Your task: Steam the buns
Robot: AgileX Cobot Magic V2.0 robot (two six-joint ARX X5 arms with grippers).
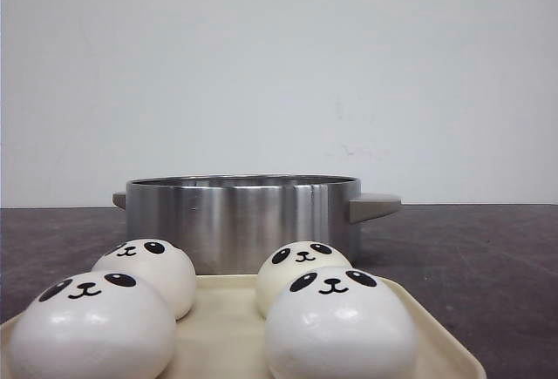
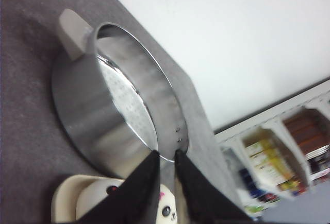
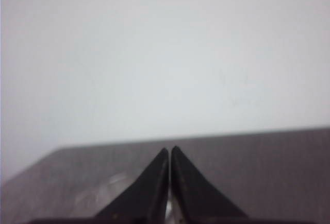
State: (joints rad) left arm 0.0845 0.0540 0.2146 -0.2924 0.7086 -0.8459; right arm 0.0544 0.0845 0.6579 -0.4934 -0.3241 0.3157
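Four glossy white dome-shaped panda-face buns [image 1: 340, 327] sit on a shallow cream plastic tray [image 1: 227, 327] nearest the front camera, two in front, two behind. Just beyond the tray stands one round brushed-steel steamer pot [image 1: 240, 218] with grey side handles; its smooth inside holds nothing visible. Dark grey table [image 1: 488, 266] all round, white wall behind. Left gripper [image 2: 166, 154] hangs above the tray, black fingers slightly parted, nothing between them. Right gripper [image 3: 169, 151] over bare table, fingers pressed together.
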